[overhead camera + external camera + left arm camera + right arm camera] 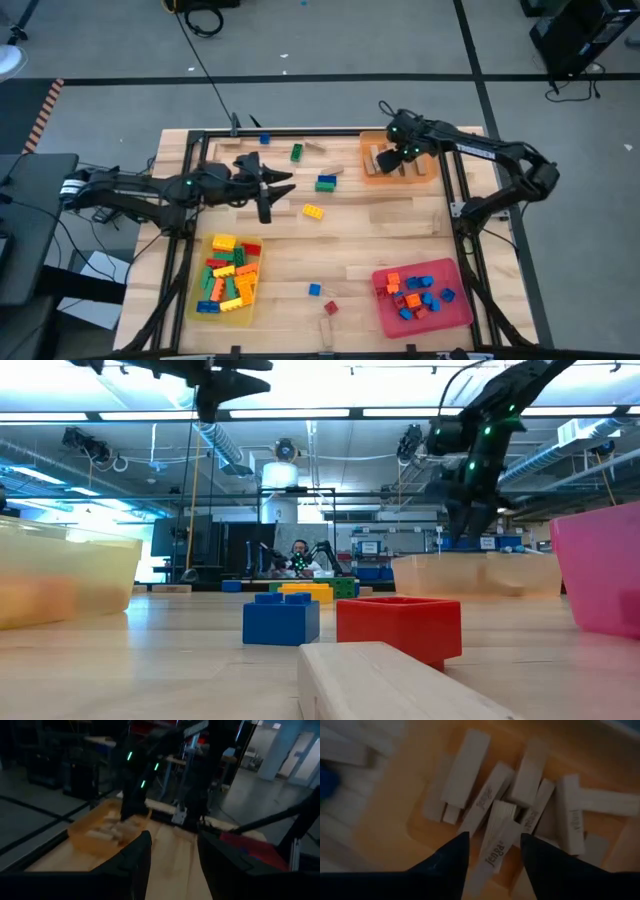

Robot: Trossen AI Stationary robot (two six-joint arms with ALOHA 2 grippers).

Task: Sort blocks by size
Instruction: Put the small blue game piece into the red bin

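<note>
- Table (380, 235): loose blocks scattered between three trays.
- Orange tray (372, 172): tan Jenga blocks (492, 827) piled inside.
- Right pincer (492, 847): fingers apart, above one Jenga block.
- Left pincer (268, 190): fingers apart, empty, mid-table.

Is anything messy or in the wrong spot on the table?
Yes. Several blocks lie loose outside the trays: a green block, a green-and-blue one, a yellow one, and a small blue and red one. The wooden blocks in the orange tray are jumbled, not lined up.
</note>
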